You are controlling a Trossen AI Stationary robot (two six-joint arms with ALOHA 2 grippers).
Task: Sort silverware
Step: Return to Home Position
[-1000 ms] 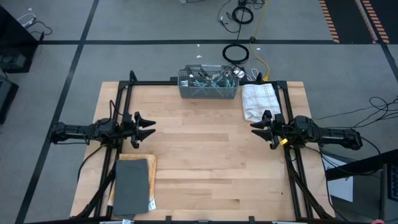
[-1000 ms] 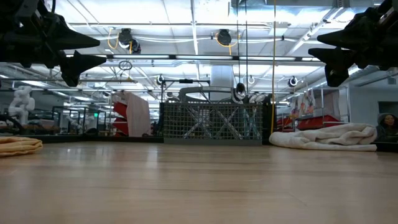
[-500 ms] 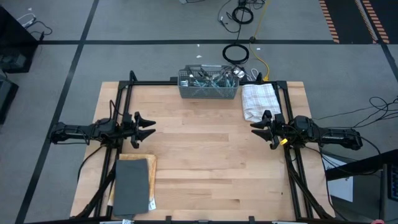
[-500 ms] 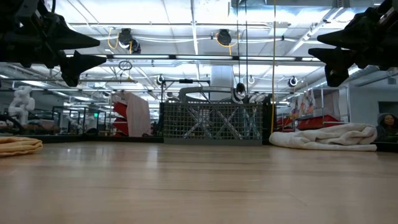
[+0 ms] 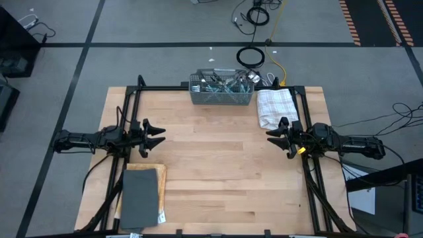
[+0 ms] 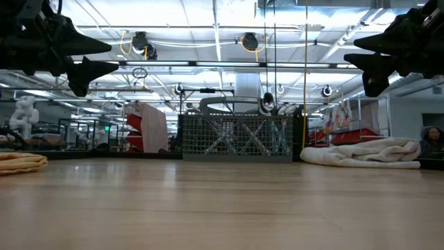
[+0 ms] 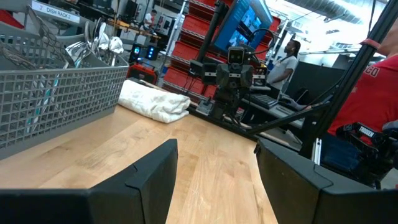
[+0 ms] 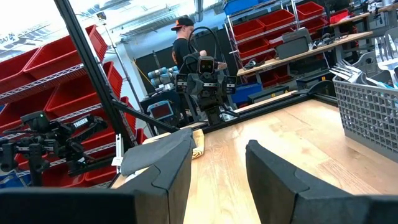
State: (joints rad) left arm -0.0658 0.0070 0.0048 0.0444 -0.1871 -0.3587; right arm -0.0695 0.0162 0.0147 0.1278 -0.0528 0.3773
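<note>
The silverware (image 5: 223,82) stands bunched in a grey wire-mesh basket (image 5: 221,96) at the table's far edge; metal heads (image 7: 99,43) poke above its rim, and fork tines (image 8: 367,65) show in the right wrist view. My left gripper (image 5: 158,133) hovers open over the table's left side. My right gripper (image 5: 273,135) hovers open over the right side, near a white folded towel (image 5: 276,107). Both are raised above the wood, far from the basket (image 6: 236,135).
A dark grey pad on a tan cloth (image 5: 141,196) lies at the near left corner. The towel (image 6: 364,153) rests right of the basket. Bare wood (image 5: 218,172) spreads between the arms. People (image 8: 185,43) stand in the room beyond the table.
</note>
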